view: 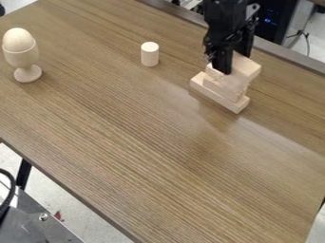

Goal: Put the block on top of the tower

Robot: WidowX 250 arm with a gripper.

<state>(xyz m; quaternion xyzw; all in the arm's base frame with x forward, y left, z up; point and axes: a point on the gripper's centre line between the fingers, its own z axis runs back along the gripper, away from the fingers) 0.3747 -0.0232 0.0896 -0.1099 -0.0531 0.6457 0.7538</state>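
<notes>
Cam. view: 1 blk. gripper point(233, 61), upper R, hanging over tower; grasping 1 lt. wooden block point(246, 67), a finger ea. side. Block at top of tower point(226, 88), i.e. stacked pcs. on long base slab point(217, 96). 1 sm. cylinder point(149, 55), upright, btwn. tower & egg cup point(23, 58); cup far L, w/ egg point(19, 39). All on brn. wood-grain table point(146, 142).
</notes>
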